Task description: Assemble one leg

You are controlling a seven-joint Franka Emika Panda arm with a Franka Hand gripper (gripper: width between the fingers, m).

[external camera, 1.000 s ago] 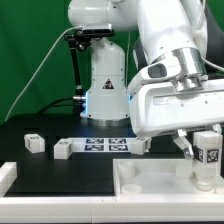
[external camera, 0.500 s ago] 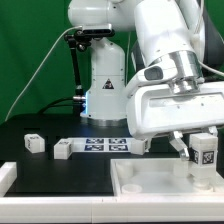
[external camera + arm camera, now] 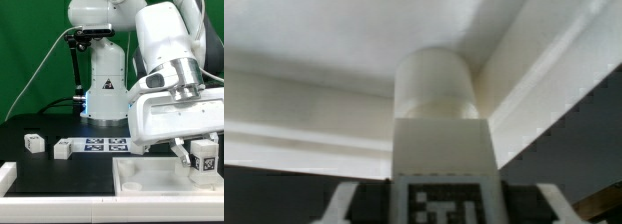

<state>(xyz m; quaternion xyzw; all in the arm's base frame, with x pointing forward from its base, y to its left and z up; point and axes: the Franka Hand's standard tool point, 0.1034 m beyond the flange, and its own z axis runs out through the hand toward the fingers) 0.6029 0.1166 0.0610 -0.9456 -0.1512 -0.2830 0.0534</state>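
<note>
My gripper (image 3: 203,150) is shut on a white leg (image 3: 206,156) with a black-and-white tag on its face. It holds the leg upright over the near right corner of the large white tabletop (image 3: 150,180), its lower end close to the surface. In the wrist view the leg (image 3: 441,110) runs straight away from me between my fingers (image 3: 349,200), its rounded end close to the tabletop's raised rim (image 3: 509,60). Two more legs (image 3: 34,143) (image 3: 62,149) lie on the black table at the exterior view's left.
The marker board (image 3: 104,146) lies behind the tabletop, at the foot of the robot base (image 3: 105,90). A white piece (image 3: 5,176) shows at the exterior view's left edge.
My gripper has moved down and slightly forward with the leg, bringing it nearer to the tabletop's near right corner.
</note>
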